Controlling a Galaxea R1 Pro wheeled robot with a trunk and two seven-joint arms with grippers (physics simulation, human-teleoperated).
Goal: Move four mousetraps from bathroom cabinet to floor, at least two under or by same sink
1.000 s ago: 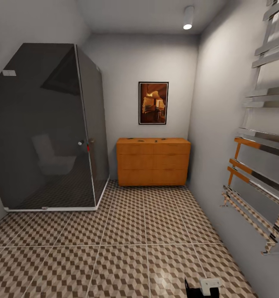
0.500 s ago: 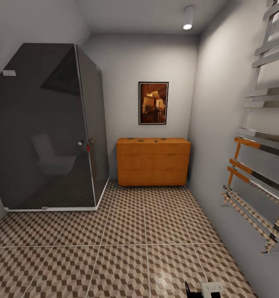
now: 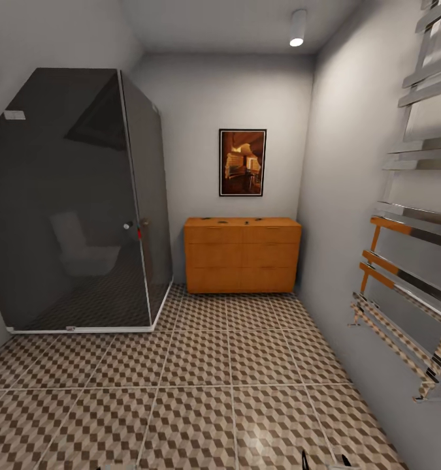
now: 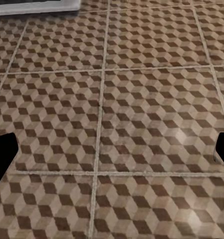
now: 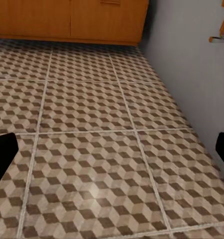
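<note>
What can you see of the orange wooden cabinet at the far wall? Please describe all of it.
The cabinet is low, wide and orange-brown, and looks like wood. Its flat front is split into drawer fronts in three rows, with thin handles near the top; all look shut. It stands upright on the patterned floor against the back wall, under a framed picture. Its right end is close to the side wall and a dark glass shower cabin stands to its left. A few small dark items lie on top, too small to identify.
</note>
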